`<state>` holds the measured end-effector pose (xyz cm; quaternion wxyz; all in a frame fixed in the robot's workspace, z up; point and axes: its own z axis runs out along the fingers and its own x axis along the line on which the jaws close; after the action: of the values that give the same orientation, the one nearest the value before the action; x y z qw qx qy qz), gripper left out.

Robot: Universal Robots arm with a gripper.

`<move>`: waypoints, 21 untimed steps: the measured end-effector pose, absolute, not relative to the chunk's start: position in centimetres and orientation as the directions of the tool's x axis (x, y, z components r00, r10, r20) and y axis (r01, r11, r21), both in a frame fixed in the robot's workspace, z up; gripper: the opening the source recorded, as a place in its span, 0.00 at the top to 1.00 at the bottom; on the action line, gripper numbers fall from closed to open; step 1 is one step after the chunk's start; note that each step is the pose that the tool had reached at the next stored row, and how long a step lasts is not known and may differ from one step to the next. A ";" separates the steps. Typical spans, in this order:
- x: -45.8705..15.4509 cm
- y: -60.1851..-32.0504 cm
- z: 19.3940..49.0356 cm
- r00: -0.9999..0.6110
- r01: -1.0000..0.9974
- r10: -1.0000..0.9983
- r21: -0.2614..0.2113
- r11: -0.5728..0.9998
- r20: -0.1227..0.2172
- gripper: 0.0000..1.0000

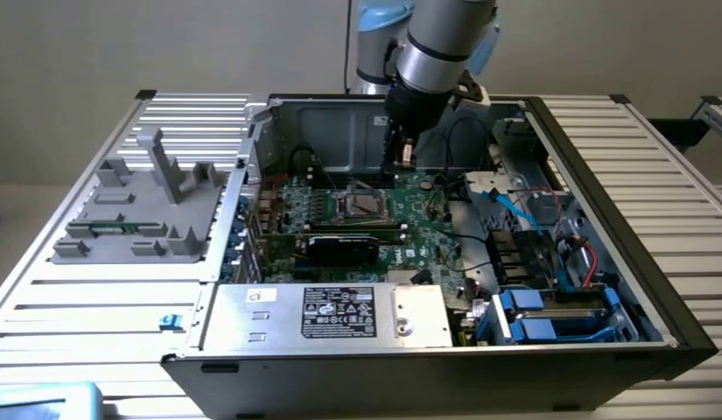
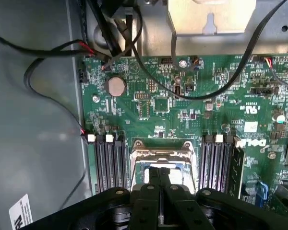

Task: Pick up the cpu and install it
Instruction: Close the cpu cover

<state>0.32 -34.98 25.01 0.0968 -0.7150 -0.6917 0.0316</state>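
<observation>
On the bench (image 1: 92,306), at the exterior view's left, a grey holder (image 1: 144,210) sits beside the open computer case (image 1: 618,289), where the cpu (image 1: 367,206) lies in the socket (image 2: 161,146). The fingers (image 2: 153,189), pressed together and empty, hang close above it; DELL lettering (image 2: 257,143) marks the board (image 2: 158,103) beside the memory slots (image 2: 221,163)

Support: slatted metal table (image 1: 641,175) | centre: computer case (image 1: 337,367), open side up | exterior view's left: grey plastic holder (image 1: 139,210), beside case | near case corner: small blue clip (image 1: 168,322)
</observation>
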 end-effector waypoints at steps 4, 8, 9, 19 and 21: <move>-1.5 -35.0 25.0 0.041 0.983 0.995 -0.182 -0.024 0.089 0.89; -3.2 -35.0 24.8 0.041 0.983 0.995 -0.182 -0.024 0.090 0.89; -3.5 -35.0 24.7 0.041 0.983 0.995 -0.182 -0.024 0.090 0.89; -5.7 -35.0 23.2 0.040 0.988 0.995 -0.154 -0.025 0.091 0.89; -6.0 -35.0 23.1 0.039 0.990 0.995 -0.142 -0.025 0.091 0.89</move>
<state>-5.98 -34.98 23.07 0.0828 -0.7159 -0.6931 0.0166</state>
